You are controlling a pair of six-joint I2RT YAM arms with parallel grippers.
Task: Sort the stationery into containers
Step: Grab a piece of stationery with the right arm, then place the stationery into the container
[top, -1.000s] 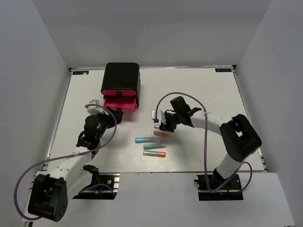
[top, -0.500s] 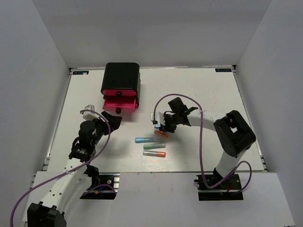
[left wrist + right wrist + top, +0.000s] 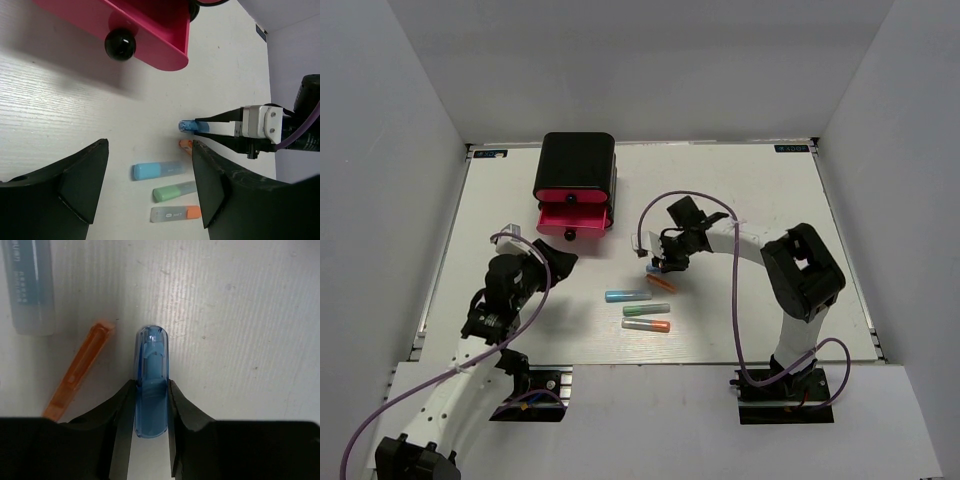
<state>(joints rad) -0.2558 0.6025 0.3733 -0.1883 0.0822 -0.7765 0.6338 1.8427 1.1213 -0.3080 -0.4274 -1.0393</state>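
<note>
Your right gripper (image 3: 150, 407) has closed in and now pinches the short translucent blue marker stick (image 3: 151, 355), down at the white table (image 3: 750, 200) mid-scene, just beside the slim orange stick (image 3: 80, 372). Your left gripper (image 3: 150, 190), spread wide and empty, has backed away from the open pink plastic drawer (image 3: 150, 25). The drop-off looks ready.
</note>
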